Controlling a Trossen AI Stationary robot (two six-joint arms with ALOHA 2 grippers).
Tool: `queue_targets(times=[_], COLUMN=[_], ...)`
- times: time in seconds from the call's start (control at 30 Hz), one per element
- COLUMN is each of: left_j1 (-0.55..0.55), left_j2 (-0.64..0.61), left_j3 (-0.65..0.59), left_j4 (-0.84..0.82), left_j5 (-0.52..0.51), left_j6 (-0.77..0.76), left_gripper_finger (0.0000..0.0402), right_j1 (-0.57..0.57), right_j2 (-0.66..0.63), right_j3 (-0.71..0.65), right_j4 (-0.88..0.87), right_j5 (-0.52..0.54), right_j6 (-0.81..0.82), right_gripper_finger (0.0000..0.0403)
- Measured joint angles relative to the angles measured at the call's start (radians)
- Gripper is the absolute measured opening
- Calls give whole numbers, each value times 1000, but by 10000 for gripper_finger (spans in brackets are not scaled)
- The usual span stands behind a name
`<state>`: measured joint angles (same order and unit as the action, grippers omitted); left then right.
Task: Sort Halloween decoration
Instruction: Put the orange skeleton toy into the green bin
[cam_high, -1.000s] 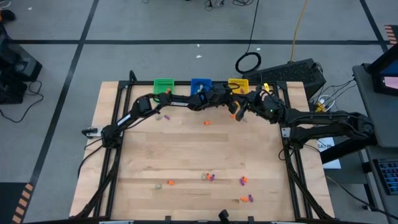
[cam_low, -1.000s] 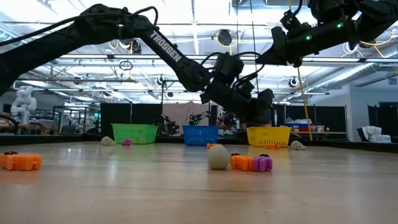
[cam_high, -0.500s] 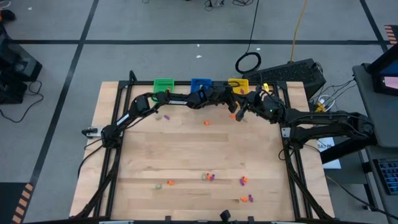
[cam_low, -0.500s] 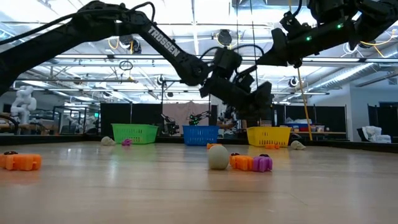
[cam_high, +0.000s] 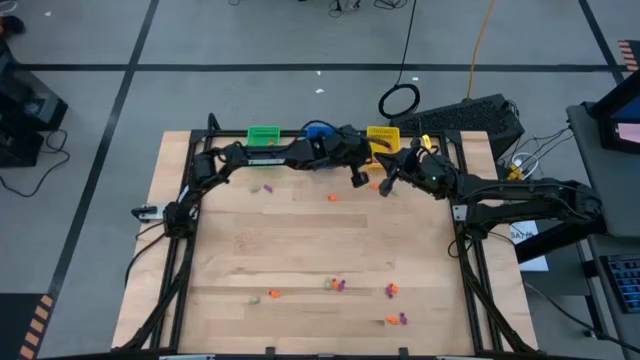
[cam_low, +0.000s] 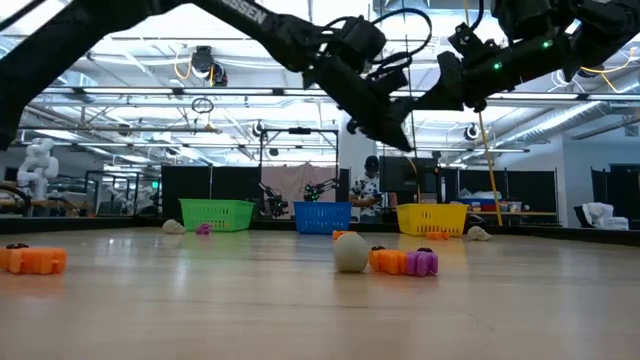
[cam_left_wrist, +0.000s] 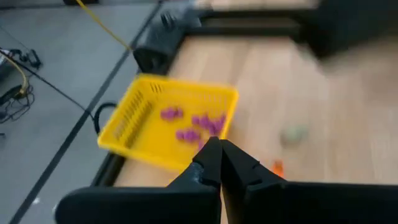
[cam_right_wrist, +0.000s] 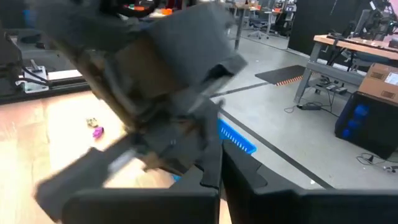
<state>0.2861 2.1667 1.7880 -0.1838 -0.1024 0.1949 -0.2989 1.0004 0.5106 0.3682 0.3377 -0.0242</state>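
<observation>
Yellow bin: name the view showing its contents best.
Left wrist view: it looks down into the yellow bin, showing purple trinkets inside. High view shows it small and partly covered; low view shows only its side wall; right wrist misses it.

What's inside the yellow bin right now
The yellow bin holds several purple trinkets scattered across its floor; no other colour shows among them. The left gripper, shut and empty, covers the near corner of the bin, so anything lying there is hidden.

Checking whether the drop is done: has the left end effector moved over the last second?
Yes. The left end effector has risen in the low view, now well above the yellow plastic bin it hung close over.
</observation>
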Motion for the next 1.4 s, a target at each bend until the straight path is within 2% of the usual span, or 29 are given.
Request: queue_targets(times=[0.17, 0.4, 0.63, 0.7, 1.0, 1.1, 1.17, 1.3, 1.4], left_j1=[-10, -43, -149, -196, -470, -560, -613, -695, -724], left_j2=[-73, -245, -408, -441, -520, -521, -522, -522, -516], left_j3=[-100, -361, -560, -592, -633, -633, -633, -633, -633], left_j4=[-111, -126, -183, -255, -549, -606, -613, -584, -580], left_j5=[28, 47, 84, 94, 105, 142, 180, 181, 180], left_j6=[23, 23, -6, -26, -109, -162, -194, -286, -362], left_gripper_finger=[0, 0, 0, 0, 0, 0, 0, 3, 23], right_j1=[0, 14, 24, 25, 27, 27, 27, 27, 27], right_j2=[0, 0, 0, 0, 0, 0, 0, 0, 0], right_j3=[0, 0, 0, 0, 0, 0, 0, 0, 0], right_j4=[-19, -40, -38, -38, -40, -40, -40, -41, -40], right_j5=[-1, -3, -3, -3, -7, -7, -7, -19, -32], right_j6=[4, 5, 4, 4, 5, 5, 5, 12, 13], right_gripper_finger=[0, 0, 0, 0, 0, 0, 0, 0, 0])
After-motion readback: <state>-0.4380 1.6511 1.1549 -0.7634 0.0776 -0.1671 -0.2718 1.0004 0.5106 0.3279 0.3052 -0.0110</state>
